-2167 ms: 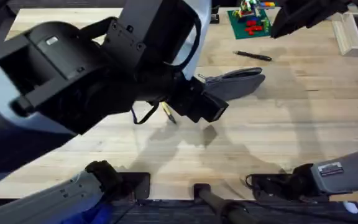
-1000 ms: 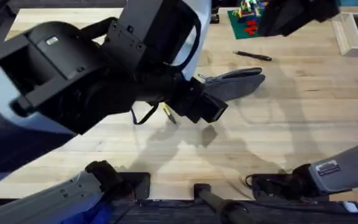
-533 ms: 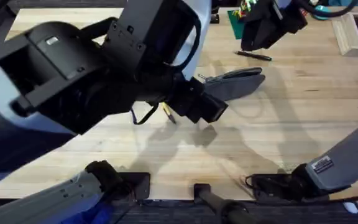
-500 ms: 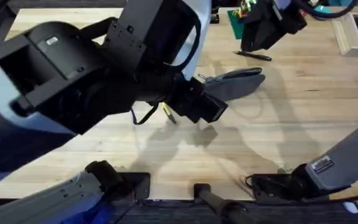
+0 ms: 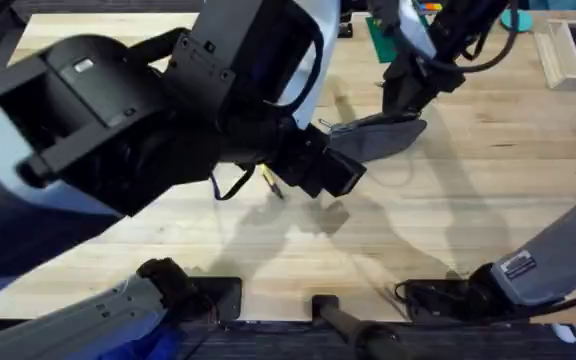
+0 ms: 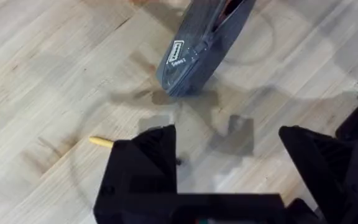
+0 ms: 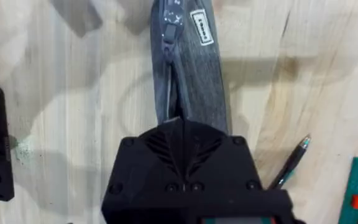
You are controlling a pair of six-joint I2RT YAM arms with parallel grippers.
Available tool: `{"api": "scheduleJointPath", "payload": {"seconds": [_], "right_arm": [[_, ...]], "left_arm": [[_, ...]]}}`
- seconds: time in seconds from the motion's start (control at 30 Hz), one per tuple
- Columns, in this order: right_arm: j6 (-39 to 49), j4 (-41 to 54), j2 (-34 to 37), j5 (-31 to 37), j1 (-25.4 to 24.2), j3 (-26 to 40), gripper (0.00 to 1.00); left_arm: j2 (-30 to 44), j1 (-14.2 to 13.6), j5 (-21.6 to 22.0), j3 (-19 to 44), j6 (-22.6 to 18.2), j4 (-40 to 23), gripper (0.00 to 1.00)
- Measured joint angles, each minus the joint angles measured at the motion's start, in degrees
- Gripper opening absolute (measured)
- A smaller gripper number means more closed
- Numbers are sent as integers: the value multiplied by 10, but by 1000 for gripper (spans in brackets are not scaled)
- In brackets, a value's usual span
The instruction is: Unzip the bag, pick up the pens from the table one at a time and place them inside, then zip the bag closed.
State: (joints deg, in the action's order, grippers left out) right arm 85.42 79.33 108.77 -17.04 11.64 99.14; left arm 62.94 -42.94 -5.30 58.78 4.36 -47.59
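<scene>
The bag (image 7: 191, 74) lies under the right gripper (image 7: 188, 127), jaws seemingly clenched.

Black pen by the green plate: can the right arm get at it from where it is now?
Probably yes. The right tool hangs over the bag's far end, and the black pen lies on bare table just beside it, with nothing on top of it.

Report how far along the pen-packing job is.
Done: the bag looks at least partly unzipped, with a gap showing along its zip. In hand: the right hand is at the bag's far end, and the open left hand hovers near its labelled end. Left: the yellow pen and the black pen both lie on the table; zipping comes last.
</scene>
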Motion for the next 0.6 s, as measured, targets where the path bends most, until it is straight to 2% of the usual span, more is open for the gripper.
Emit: {"api": "scheduleJointPath", "payload": {"seconds": [0.6], "right_arm": [[-50, -22, 0, 25, 15, -23, 33]], "left_arm": [[0, 0, 3, 0, 0, 0, 995]]}}
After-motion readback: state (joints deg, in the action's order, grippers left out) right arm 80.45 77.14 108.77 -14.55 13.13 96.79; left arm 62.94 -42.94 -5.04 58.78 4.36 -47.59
